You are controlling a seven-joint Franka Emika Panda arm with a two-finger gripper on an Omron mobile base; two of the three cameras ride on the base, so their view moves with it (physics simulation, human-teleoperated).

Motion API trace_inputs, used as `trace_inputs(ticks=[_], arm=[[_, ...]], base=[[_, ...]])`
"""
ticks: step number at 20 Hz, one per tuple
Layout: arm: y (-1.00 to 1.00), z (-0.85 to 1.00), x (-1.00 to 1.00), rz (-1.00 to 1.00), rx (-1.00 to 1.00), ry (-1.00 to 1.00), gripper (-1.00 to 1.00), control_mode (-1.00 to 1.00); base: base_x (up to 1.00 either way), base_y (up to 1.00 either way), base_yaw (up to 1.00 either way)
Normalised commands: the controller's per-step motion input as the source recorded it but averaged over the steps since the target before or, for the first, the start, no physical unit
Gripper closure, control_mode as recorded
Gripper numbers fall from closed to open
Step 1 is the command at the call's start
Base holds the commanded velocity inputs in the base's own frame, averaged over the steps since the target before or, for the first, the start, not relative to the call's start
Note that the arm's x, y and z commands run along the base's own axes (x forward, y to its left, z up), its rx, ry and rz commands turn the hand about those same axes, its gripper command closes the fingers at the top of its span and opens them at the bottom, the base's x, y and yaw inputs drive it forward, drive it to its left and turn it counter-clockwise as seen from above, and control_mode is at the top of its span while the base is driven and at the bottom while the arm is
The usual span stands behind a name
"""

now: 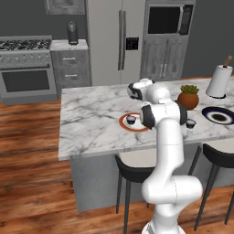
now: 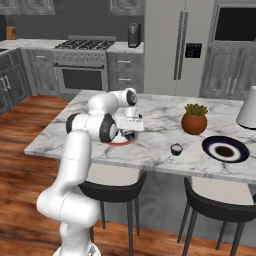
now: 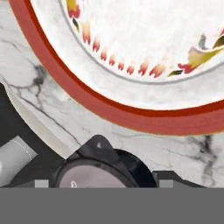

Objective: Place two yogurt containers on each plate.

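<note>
Marble island counter (image 1: 91,119) carries the orange-rimmed plate (image 1: 124,123) with one yogurt cup (image 1: 131,120) on it, another cup (image 1: 190,123) loose between the plates, and the navy-rimmed plate (image 2: 239,145) apparently bare, so most of the job looks undone. Over the orange rim the gripper (image 2: 129,131) seems to carry a cup (image 3: 94,173), though whether its jaws pinch it I cannot tell; a potted plant (image 2: 194,120) and paper towel roll (image 1: 218,81) stand near the navy plate

marble island counter (image 1: 91,119), potted plant (image 1: 188,97) — paper towel roll (image 1: 218,81), black stools (image 2: 112,192)
</note>
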Motion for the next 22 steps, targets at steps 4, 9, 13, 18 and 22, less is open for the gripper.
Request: trace_inputs(ticks=[4,9,13,18,22], arm=[[0.26,-0.02,0.27,0.14,0.01,0.10,1.00,-1.00],[0.01,-0.05,0.09,0.01,0.19,-0.39,1.00,-1.00],[0.00,-0.14,0.09,0.00,0.26,-0.35,1.00,-1.00],[0.01,-0.20,0.08,0.00,0.03,-0.03,1.00,-1.00],[0.06,-0.18,0.00,0.00,0.00,0.00,1.00,-1.00]], base=[[0.00,0.00,0.00],[0.00,0.00,0.00],[0.00,0.00,0.00],[0.00,0.00,0.00],[0.00,0.00,0.00]])
